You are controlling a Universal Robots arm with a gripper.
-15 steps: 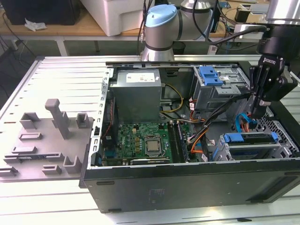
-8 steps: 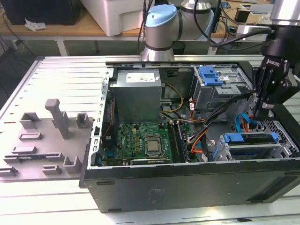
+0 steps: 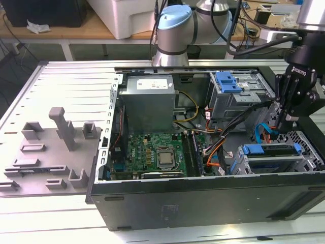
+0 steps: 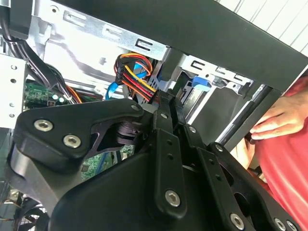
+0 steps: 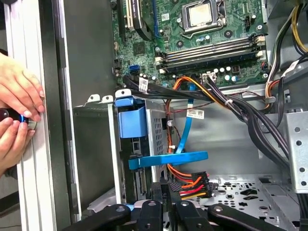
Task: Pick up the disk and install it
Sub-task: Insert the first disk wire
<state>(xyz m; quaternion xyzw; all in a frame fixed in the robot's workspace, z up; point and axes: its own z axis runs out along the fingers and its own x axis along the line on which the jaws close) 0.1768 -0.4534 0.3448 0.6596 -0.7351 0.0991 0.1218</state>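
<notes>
The disk (image 3: pixel 269 162) sits in the drive cage at the near corner of the open computer case, on the exterior view's right, with its bright blue carrier rail (image 3: pixel 266 149) on top. My gripper (image 3: pixel 281 133) hangs just above and behind that cage, fingers nearly closed, most likely on something thin. In the first wrist view the gripper (image 5: pixel 165 188) points down beside the cage. A blue carrier piece (image 5: pixel 131 122) and a flat blue strip (image 5: pixel 168 159) lie just beyond the tips. The second wrist view shows the nearly shut gripper (image 4: pixel 166 100) in front of the cage's blue part (image 4: pixel 199 83).
Red, orange and black cable bundles (image 5: pixel 190 183) and a blue cable (image 3: pixel 261 132) hang close to the fingers. A second cage with a blue latch (image 3: pixel 228 81) stands further back. A person's hands (image 5: pixel 17 115) hold a small dark object beside the case. A grey fixture plate (image 3: pixel 51 147) lies on the exterior view's left.
</notes>
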